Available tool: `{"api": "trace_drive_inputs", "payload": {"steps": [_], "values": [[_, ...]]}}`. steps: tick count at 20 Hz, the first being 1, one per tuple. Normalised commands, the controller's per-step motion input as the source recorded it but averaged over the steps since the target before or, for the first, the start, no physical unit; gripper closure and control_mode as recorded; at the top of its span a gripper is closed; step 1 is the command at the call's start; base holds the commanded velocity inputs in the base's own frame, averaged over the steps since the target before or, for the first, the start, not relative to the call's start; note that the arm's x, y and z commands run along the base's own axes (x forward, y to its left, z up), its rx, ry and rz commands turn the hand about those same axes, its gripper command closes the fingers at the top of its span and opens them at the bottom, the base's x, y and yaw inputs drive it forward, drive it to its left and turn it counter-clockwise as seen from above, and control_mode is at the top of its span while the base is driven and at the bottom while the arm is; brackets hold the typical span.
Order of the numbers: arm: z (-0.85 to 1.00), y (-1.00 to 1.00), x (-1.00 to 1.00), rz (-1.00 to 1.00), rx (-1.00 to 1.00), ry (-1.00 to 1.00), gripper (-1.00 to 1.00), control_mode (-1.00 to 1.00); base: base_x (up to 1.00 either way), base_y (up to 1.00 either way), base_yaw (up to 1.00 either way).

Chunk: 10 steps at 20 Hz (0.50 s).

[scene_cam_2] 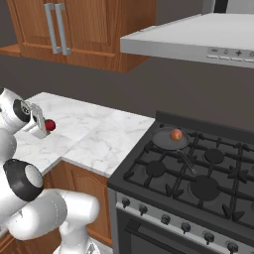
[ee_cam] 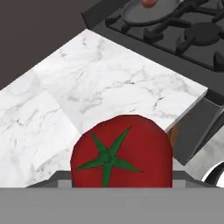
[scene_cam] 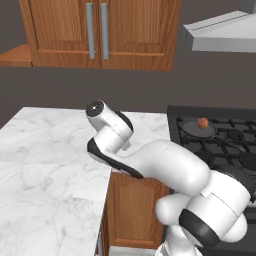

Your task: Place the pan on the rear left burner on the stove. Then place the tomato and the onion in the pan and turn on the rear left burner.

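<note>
Gripper clasping the tomato above the marble counter, onion resting in the pan, pan on the stove rear left burner

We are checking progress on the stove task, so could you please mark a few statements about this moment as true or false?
1. The pan sits on the rear left burner of the stove. True.
2. The onion lies in the pan. True.
3. The tomato is already in the pan. False: it is at the gripper, over the marble counter.
4. The pan's handle points toward the back wall. False: it points toward the stove's front.
</note>
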Motion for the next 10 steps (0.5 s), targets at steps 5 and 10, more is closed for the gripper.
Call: {"api": "trace_drive_inputs", "payload": {"steps": [5,10], "values": [[0.49,-0.66,0.00,-0.33,0.01,0.05,1.00,-1.00,0.00,0.00,0.00],[0.46,-0.68,0.00,-0.22,0.03,0.00,1.00,-1.00,0.00,0.00,0.00]]}}
